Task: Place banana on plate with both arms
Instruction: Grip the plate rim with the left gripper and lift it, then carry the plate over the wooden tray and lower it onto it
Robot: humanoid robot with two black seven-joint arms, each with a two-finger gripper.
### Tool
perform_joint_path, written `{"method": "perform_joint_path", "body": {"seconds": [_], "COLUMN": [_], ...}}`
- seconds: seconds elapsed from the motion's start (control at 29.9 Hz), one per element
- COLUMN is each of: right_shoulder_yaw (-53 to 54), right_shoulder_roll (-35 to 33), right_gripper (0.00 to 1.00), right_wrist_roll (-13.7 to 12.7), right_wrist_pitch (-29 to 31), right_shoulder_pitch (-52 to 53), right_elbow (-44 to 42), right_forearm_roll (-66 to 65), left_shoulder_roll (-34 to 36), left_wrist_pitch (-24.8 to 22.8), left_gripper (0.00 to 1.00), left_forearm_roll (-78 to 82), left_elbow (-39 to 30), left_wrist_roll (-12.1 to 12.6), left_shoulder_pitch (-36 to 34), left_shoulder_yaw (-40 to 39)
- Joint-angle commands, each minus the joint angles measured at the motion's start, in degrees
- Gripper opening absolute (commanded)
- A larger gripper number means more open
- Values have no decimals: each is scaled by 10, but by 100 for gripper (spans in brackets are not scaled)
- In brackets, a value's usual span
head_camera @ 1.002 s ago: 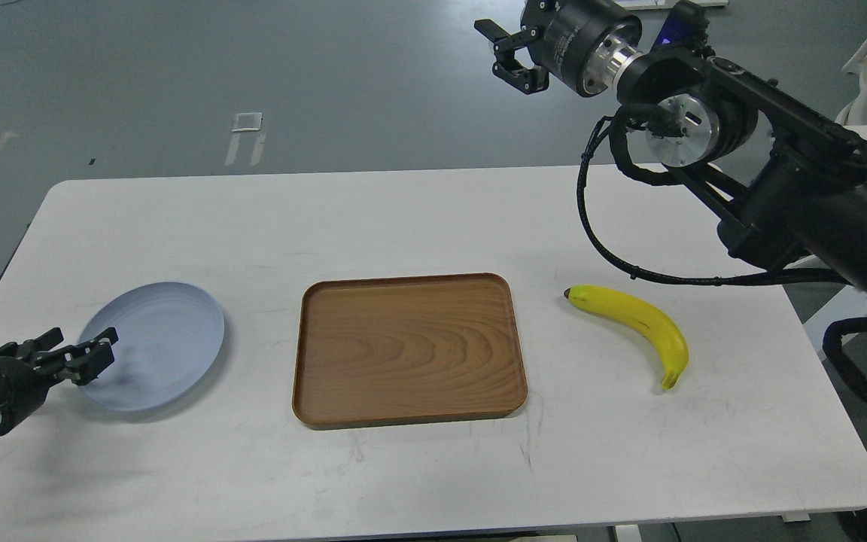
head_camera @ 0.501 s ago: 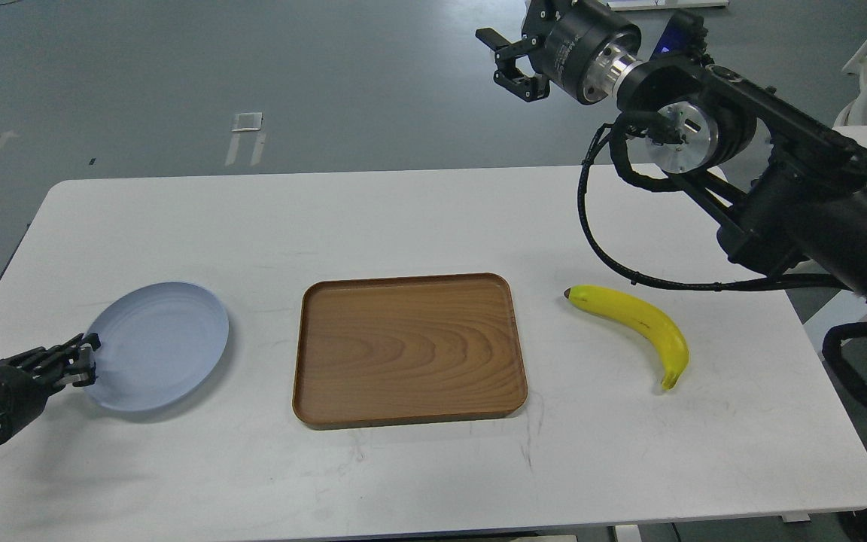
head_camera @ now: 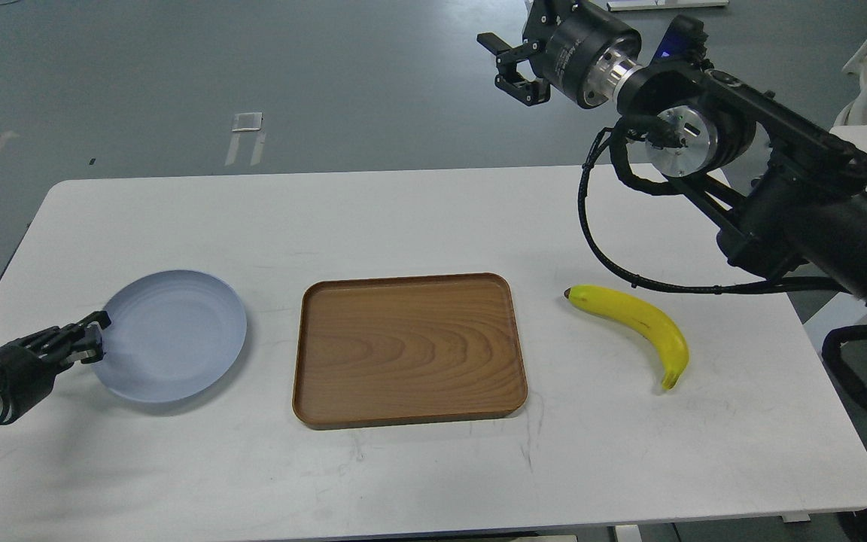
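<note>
The pale blue-grey plate (head_camera: pixel 177 339) is at the left of the white table, its left side raised a little with a shadow under it. My left gripper (head_camera: pixel 91 340) is shut on the plate's left rim. The yellow banana (head_camera: pixel 633 316) lies flat on the table at the right, dark tip toward the tray, stem end toward me. My right gripper (head_camera: pixel 512 64) hangs high over the table's far edge, well above and behind the banana. Its fingers stand apart and hold nothing.
A rectangular brown wooden tray (head_camera: pixel 403 346) lies in the middle of the white table (head_camera: pixel 403 211), between plate and banana. My right arm's cable loop (head_camera: pixel 591 233) hangs just behind the banana. Grey floor lies beyond the far edge.
My left gripper closed on the plate's left rim, and the plate has shifted right toward the tray and lifted slightly. My right gripper has barely moved.
</note>
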Motion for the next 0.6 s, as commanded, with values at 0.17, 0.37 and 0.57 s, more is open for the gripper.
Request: {"method": "perform_joint_path", "body": {"seconds": [0.17, 0.37, 0.57], "right_shoulder_yaw": [-1, -1, -3], "right_shoulder_roll": [-4, -3, -4], "right_gripper": [100, 100, 100], "right_wrist_roll": [0, 0, 0], "right_wrist_pitch": [1, 1, 1], "right_shoulder_pitch": [0, 0, 1], "right_elbow": [1, 0, 1], "right_forearm_roll": [0, 0, 0], "left_shoulder_roll": [7, -15, -52], "left_wrist_pitch": [-59, -56, -56], "left_gripper": [0, 0, 0], "left_forearm_roll": [-71, -63, -7], "left_elbow": [-51, -101, -117], "left_wrist_roll": [0, 0, 0], "left_shoulder_pitch": [-34, -70, -108], "left_shoulder_yaw": [-25, -21, -19]}}
